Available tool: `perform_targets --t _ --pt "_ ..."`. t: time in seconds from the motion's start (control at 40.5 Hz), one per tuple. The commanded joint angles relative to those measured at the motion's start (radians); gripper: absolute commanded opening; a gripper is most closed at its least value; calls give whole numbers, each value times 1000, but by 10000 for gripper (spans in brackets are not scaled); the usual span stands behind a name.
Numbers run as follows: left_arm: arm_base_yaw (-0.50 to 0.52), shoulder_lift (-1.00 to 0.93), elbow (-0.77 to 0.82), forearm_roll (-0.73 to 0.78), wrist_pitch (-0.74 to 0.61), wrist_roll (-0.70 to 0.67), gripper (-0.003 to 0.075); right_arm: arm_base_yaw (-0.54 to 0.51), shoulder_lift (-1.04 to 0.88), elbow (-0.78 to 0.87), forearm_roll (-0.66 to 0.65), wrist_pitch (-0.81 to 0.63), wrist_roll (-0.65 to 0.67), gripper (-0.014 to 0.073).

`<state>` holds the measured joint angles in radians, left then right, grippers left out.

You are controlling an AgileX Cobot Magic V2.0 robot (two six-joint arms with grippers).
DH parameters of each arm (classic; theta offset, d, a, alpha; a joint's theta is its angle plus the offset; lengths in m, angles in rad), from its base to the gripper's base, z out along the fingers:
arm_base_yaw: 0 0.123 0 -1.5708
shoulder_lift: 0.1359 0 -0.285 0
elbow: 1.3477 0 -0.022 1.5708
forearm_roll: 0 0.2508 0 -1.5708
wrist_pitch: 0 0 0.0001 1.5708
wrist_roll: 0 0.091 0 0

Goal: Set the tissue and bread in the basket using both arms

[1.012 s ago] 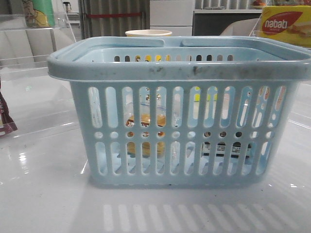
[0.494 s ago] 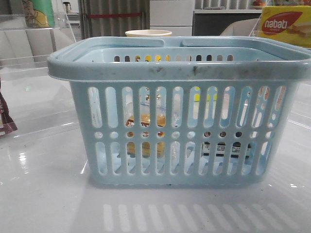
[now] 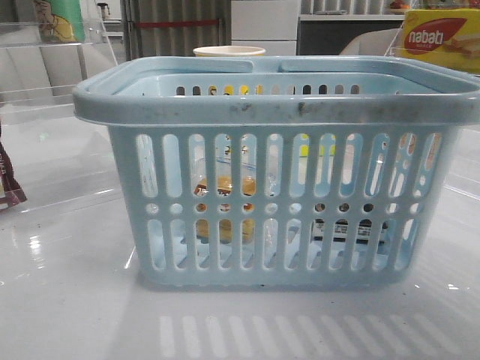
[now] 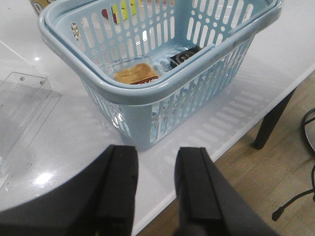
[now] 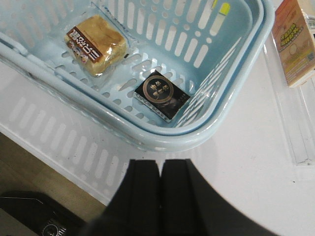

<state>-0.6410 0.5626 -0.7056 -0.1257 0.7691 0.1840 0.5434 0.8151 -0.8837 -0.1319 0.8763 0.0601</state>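
Light-blue slotted plastic basket (image 3: 277, 172) with scuffed rim, on glossy white table (image 3: 67, 300); inside on its floor, well apart: square golden bread (image 5: 96, 45) in clear wrapper, small flat tissue (image 5: 162, 95) pack, dark-printed face up. Left gripper (image 4: 156, 189): 2 black fingers parted, empty. Right gripper (image 5: 159, 189): fingers pressed together, empty.

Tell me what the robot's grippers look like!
Both are black. The left gripper has two broad, flat, blocky fingers with squared tips. The right gripper has the same plain matte-black fingers. No cables or markings show on either.
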Motion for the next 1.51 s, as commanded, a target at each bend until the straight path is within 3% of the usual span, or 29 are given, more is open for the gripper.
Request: perform_targets --t 0.0,0.42,0.518,0.74,0.938,1.012,1.11,1.184,1.481 --pt "-2 2 -28 -8 -83 -7 274 1 0 -26 -28 -56 -12 57" --pt "16 -66 23 -10 -138 -7 274 1 0 -26 -28 -56 -12 57" --pt "138 -174 116 24 -229 8 274 1 0 -26 -28 -54 -12 57" --pt "451 -403 433 7 -636 8 274 1 0 -26 -28 -54 -12 57" --pt "588 -509 587 -84 -753 8 274 1 0 -26 -28 -54 -12 57" --pt "600 -535 617 -75 -754 -18 262 1 0 -26 -28 -54 -12 57" --pt "595 -568 647 65 -752 -135 174 1 0 -26 -28 -54 -12 57" --pt "595 -575 671 80 -763 -148 95 1 0 -26 -28 -54 -12 57" --pt "597 -587 704 112 -780 -169 98 1 0 -26 -28 -51 -12 57"
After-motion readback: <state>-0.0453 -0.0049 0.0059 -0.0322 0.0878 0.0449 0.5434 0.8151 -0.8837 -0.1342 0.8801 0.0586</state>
